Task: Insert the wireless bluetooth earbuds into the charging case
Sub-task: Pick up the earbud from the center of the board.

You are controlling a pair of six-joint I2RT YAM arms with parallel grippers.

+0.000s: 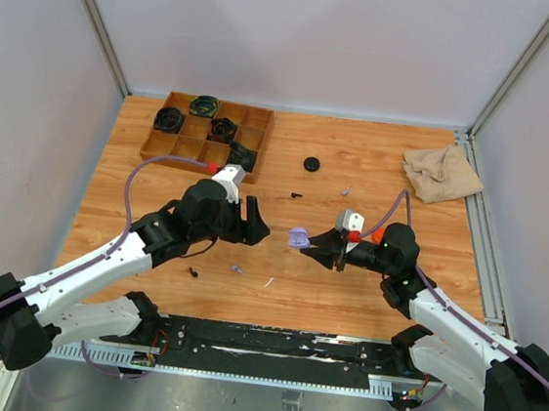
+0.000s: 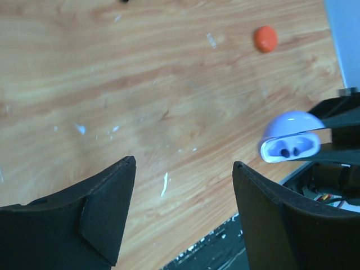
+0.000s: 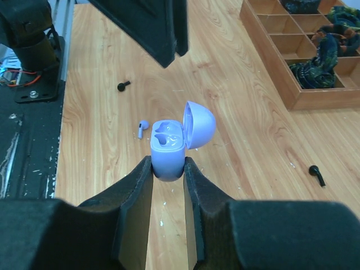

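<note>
Case (image 3: 169,149) is sitting open but empty, right gripper (image 3: 169,164) clamping it, left gripper (image 2: 183,188) gaping nearby, lavender earbud (image 3: 143,127) lying near it.

— What lies on the wooden table (image 1: 368,156)?

— At the far left corner, a wooden compartment tray (image 1: 256,117). At the far right, a crumpled beige cloth (image 1: 442,173). Between them sits a small black round disc (image 1: 310,163).

— And the tiny pieces?

— Toward the middle, a far black earbud (image 1: 297,195), with a far lavender earbud (image 1: 345,189) near it. Closer to the front edge lie a near black earbud (image 1: 193,273), a near lavender earbud (image 1: 236,269) and a thin pale sliver (image 1: 269,283). An orange-red round thing (image 2: 265,39) rests alone on bare wood.
</note>
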